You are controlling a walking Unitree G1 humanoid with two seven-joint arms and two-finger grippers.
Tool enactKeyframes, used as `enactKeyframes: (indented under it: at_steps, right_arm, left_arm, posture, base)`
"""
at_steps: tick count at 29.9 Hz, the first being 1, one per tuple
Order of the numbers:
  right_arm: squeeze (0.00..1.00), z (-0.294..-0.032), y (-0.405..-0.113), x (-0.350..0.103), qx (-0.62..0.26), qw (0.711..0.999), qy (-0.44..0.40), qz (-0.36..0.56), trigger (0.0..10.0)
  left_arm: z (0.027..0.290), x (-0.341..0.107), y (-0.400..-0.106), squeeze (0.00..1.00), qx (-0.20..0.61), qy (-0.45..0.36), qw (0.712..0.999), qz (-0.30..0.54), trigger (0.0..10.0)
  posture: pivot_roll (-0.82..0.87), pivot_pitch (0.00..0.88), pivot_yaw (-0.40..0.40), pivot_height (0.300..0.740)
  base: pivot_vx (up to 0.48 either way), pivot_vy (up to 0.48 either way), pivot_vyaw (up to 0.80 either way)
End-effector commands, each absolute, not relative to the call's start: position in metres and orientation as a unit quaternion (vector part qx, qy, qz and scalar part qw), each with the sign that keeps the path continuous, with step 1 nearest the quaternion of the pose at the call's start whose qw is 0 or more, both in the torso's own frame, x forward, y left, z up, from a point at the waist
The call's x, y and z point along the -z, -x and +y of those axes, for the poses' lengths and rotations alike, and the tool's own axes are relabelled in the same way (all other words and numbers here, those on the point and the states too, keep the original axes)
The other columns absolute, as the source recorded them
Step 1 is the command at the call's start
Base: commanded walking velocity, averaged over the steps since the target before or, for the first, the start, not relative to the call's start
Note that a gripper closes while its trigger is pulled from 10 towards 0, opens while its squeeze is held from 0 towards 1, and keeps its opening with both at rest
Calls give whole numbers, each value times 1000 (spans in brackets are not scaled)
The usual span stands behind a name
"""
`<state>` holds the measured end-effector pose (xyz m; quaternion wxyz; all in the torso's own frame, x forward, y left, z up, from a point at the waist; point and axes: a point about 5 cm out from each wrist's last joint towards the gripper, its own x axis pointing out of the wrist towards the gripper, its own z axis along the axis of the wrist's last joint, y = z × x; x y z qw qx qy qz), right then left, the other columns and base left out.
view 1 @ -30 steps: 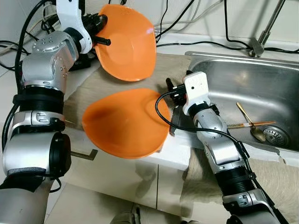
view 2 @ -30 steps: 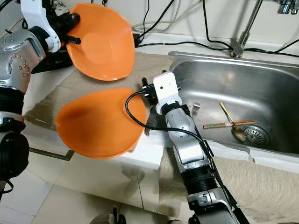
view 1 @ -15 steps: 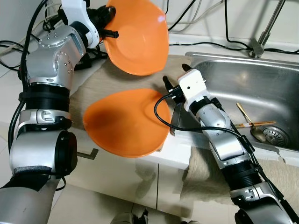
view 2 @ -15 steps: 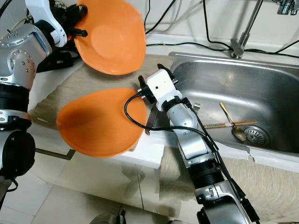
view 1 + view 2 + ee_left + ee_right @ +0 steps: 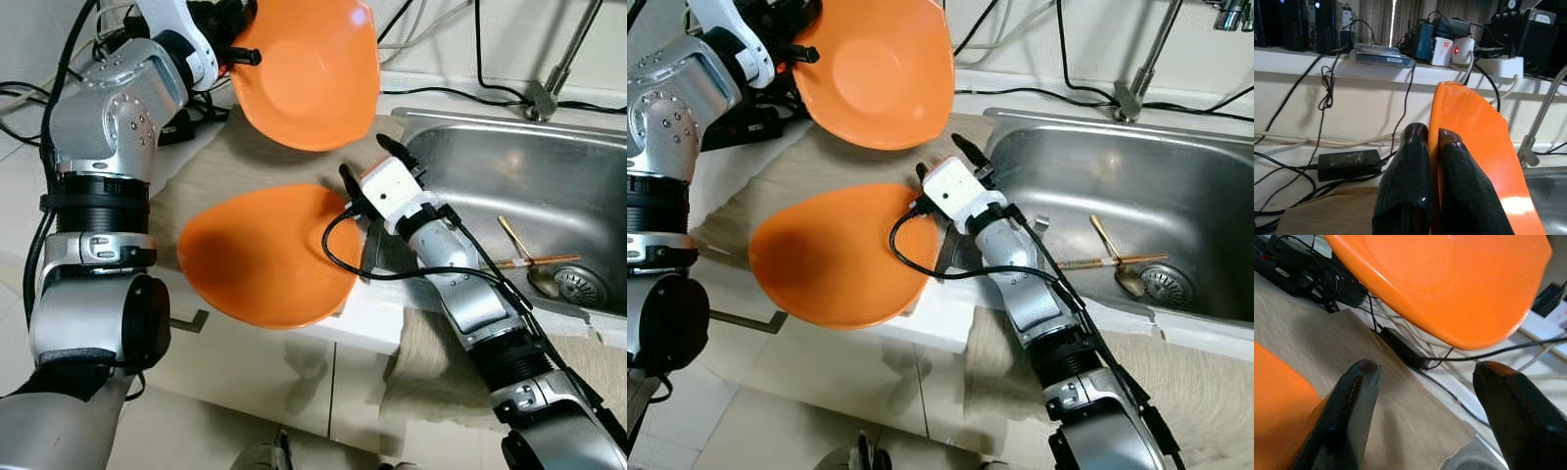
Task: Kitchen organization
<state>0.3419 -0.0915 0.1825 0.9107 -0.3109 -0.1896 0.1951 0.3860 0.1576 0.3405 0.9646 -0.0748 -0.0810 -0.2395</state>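
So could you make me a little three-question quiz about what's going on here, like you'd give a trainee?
1. True or false: the left gripper is shut on the raised plate.
2. Where does the second plate lie? A) in the sink B) on the counter, beside the sink C) on the floor
3. Fill in: the right gripper is ____, with nothing between its fingers.

Key: 1 true, it pinches the plate's rim. 2 B, the sink holds only a spoon and other cutlery. 3 open.
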Motion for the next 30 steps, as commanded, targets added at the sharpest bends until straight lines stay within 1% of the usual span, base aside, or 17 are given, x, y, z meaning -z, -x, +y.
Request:
enactKeyframes:
  at_steps: [1,15,18,24,30]
  right_arm:
    - [0,-88,-344,-189,-196,901,326,-210,10000]
    - [0,-88,-346,-203,-157,878,361,-273,10000]
    - [0,-88,-346,-207,-148,877,356,-287,10000]
    - [0,-88,-345,-209,-137,874,357,-300,10000]
    - [0,-87,-346,-209,-133,884,336,-296,10000]
  left_arm:
    - [156,-354,-380,0,248,83,959,-105,0]
    - [144,-339,-374,0,271,71,957,-81,0]
    - [141,-335,-373,0,276,62,956,-72,0]
    - [145,-321,-376,0,263,48,962,-48,0]
    - [152,-301,-382,0,235,20,972,-9,0]
  posture:
    - [55,0,63,740]
    - [57,0,60,740]
    - [58,0,59,740]
    - [60,0,60,740]
    - [58,0,63,740]
  base:
    - [0,0,0]
    - [0,0,0]
    - [0,0,0]
    - [0,0,0]
    - [0,0,0]
